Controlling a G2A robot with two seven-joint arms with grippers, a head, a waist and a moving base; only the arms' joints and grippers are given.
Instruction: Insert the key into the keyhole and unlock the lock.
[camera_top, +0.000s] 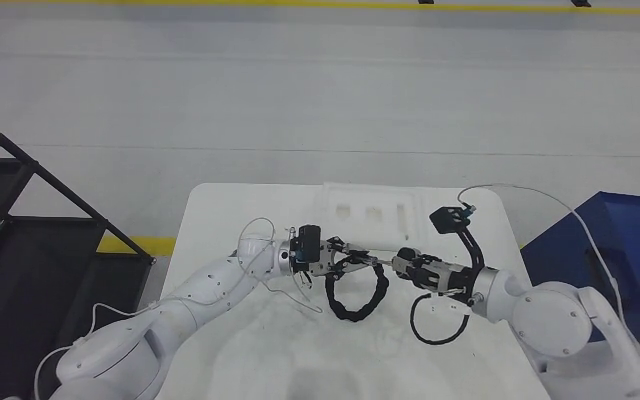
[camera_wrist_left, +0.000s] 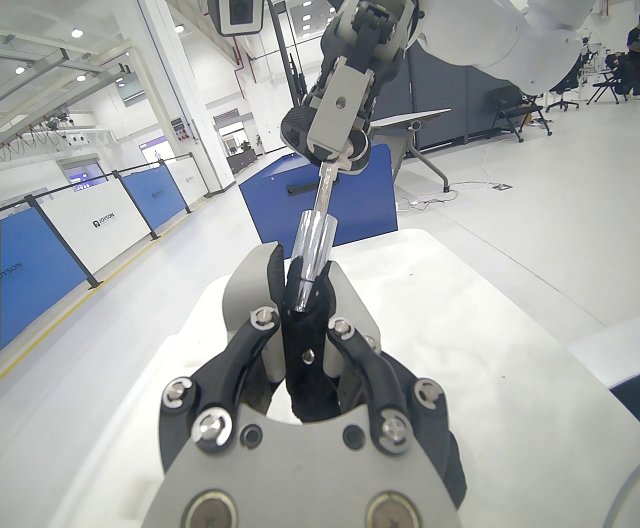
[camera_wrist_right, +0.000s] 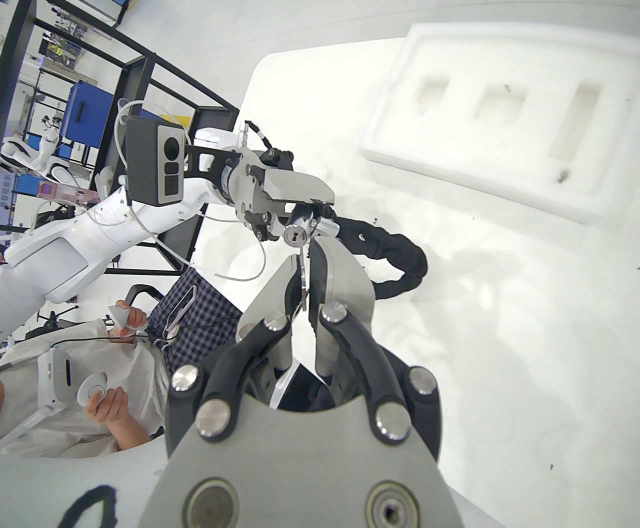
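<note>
Arms angle in from the near corners of the counter (camera_top: 225, 215), elbows out, L wrist about level, R wrist tilted down, facing each other mid-counter. Lock's black cable (camera_top: 355, 300) loops toward the near side. L gripper (camera_wrist_left: 302, 277): fingers clamped tight on the lock (camera_wrist_left: 315, 237), chrome barrel aimed at R gripper (camera_wrist_left: 340, 145). R fingers closed, pinching the key (camera_wrist_left: 325, 187) by its head, blade tip at the barrel's keyhole; depth can't tell. Foam tray (camera_top: 370, 210) w/ recesses sits beyond, at far edge.

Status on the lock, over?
Left gripper shut on lock. Right gripper shut on key, tip at keyhole, depth unclear. Cable hangs below, clear.
</note>
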